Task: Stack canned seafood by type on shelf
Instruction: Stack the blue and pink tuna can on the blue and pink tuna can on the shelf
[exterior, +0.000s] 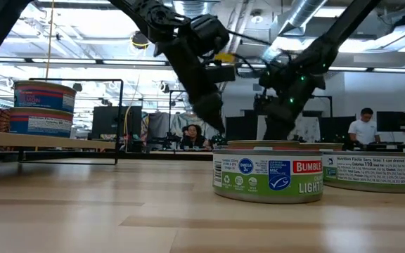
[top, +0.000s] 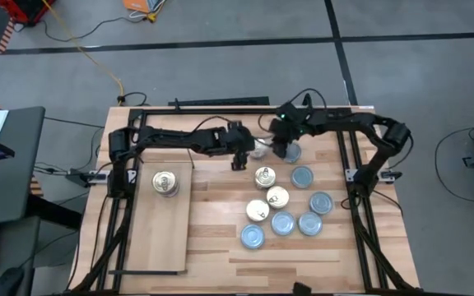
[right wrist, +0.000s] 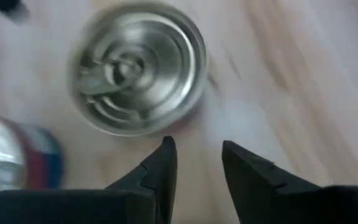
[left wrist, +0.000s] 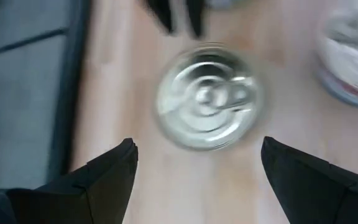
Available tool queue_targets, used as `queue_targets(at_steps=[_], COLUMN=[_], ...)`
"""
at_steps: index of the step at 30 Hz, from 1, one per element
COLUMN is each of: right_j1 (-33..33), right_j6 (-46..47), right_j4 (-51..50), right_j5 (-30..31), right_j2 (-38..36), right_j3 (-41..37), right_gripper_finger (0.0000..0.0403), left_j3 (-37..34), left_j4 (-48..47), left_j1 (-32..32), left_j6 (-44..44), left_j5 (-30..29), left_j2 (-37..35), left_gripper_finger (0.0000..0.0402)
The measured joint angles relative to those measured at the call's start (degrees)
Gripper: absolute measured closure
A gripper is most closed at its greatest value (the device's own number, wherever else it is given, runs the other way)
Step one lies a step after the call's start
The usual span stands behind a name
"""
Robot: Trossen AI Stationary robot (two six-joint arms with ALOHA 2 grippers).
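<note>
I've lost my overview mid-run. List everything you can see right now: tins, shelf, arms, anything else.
gold-top tins: three, gold, middle of the table
blue-silver tins: five, pale blue-silver, around the gold ones
far tins: two, silvery, far side, one under each arm's end
stacked tins: two, gold top, on the shelf
shelf: one, pale wood, table's left
table: one, slatted wood
people: two, room behind
left gripper: dark, jaws wide open over a far tin
right gripper: dark, jaws slightly apart, empty
</note>
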Motion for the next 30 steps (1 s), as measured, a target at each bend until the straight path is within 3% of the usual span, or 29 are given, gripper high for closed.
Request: queue_targets(at_steps=[4, 8, 12, 18, 23, 30], right_j1=[2.6, 2.6, 1.5, -0.3, 0.8, 3.2], right_j6=[-3.6, -2.4, -1.7, 1.6, 2.8, 2.9], right_j4=[-0.2, -2.3, -2.2, 7.7, 10.2, 10.3], right_j5=[-4.7, -3.2, -2.3, -2.4, -3.7, -3.8], right_j2=[-2.3, -6.6, -12.0, -19.6, -21.8, -20.5], right_j3=[0.0, 0.0, -2.4, -10.1, -11.5, -11.6], right_gripper_finger=[0.0245, 0.0245, 0.0245, 0.0245, 0.0245, 0.0245], left_j3=[0.0, -0.1, -0.1, -0.1, 0.0, 1.3], left_j4=[-2.9, -1.9, 0.7, 3.4, 5.8, 4.1], left_j1=[-1.7, -2.2, -0.5, 5.5, 10.5, 11.8], left_j6=[-0.4, -4.5, -10.3, -19.0, -24.8, -21.7], left_j5=[-0.3, -2.9, 1.5, 3.9, 13.5, 16.3], left_j2=[0.6, 0.6, 0.6, 0.6, 1.9, 2.7], left_gripper_finger=[0.0072, 0.0072, 0.0073, 0.0104, 0.0135, 0.0171])
